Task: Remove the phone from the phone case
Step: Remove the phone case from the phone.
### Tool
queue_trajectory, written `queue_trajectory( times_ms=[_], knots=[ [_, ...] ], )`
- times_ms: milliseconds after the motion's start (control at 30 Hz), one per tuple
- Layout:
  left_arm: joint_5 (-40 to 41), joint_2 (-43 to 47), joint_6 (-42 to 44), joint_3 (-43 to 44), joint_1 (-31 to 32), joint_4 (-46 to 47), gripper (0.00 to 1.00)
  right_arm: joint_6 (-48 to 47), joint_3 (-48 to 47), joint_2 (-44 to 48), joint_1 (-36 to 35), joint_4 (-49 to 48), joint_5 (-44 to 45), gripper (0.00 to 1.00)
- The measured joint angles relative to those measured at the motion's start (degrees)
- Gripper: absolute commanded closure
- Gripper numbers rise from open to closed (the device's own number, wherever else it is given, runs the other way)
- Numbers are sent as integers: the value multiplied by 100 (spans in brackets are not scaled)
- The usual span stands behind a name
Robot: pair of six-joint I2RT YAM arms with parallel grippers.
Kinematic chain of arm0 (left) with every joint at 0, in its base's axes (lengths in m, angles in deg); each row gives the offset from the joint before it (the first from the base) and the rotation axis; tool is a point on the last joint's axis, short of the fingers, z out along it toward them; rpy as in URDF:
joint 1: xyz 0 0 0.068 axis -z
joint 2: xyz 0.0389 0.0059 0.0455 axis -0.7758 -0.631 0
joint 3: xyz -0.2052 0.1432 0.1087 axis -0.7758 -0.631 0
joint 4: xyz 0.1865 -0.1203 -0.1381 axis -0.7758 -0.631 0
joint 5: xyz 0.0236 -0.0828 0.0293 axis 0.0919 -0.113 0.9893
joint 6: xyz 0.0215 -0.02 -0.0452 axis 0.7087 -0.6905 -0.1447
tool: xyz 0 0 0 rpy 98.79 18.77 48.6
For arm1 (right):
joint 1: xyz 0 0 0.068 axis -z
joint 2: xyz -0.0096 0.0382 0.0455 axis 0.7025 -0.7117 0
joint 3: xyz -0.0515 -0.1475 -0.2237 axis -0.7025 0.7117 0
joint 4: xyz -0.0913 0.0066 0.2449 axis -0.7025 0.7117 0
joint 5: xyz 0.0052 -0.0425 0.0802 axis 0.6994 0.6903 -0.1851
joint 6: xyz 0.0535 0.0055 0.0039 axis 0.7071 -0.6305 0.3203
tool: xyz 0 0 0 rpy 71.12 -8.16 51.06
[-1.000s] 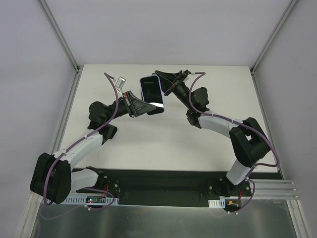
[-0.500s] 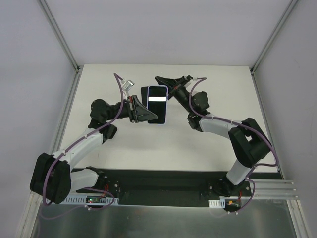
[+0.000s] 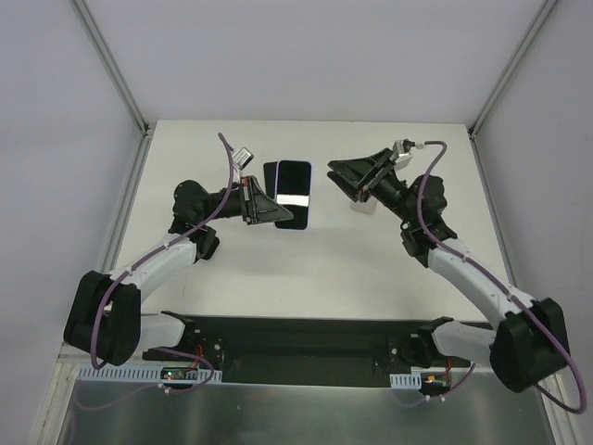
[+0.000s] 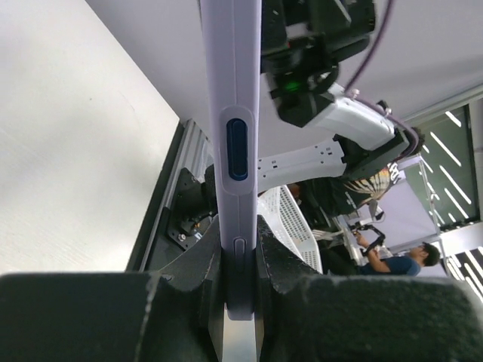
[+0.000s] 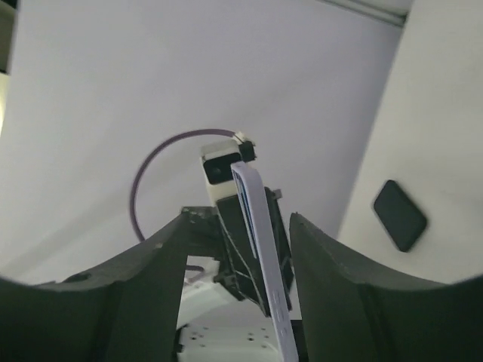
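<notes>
The phone (image 3: 295,193), in a pale lavender case with a blue side button (image 4: 237,148), is held above the table. My left gripper (image 3: 274,206) is shut on its lower end; in the left wrist view (image 4: 240,253) both fingers press on the case's faces. My right gripper (image 3: 341,181) is open and empty, a short way right of the phone. In the right wrist view (image 5: 240,220) the phone (image 5: 260,249) shows edge-on beyond its spread fingers, not touching them.
A flat black rounded rectangle (image 3: 271,176) lies on the white table (image 3: 306,269) behind the phone; it also shows in the right wrist view (image 5: 400,215). A small white object (image 3: 362,206) lies under my right gripper. Grey walls stand on three sides.
My right gripper has let go of the phone's top and drawn back to the right, now open. My left gripper keeps its hold and has turned the phone slightly.
</notes>
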Motion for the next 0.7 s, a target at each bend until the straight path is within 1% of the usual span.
queue_trajectory(
  times_ms=[67, 100, 133, 267, 433, 567, 700],
  knots=[
    [-39, -68, -131, 0, -13, 7, 100, -841, -157, 535, -7, 1145, -9, 36],
    [-46, -98, -197, 0, -33, 17, 100, -1134, -216, 748, -15, 1567, -7, 36],
    [-44, -129, -258, 0, -37, 37, 100, -1615, -273, 1099, -20, 2197, -9, 36],
    [-44, -348, -575, 26, -37, 326, 100, -2374, -275, 1637, -42, 3049, -151, 37],
    [-31, -592, -951, 98, -37, 662, 100, -2839, -177, 1613, -227, 3373, -476, 38],
    [39, -608, -1056, 103, -37, 697, 100, -3084, -177, 1231, -802, 3432, -566, 40],
    [83, -605, -1064, 103, -37, 688, 100, -3143, -179, 918, -1099, 3436, -546, 43]
  ],
)
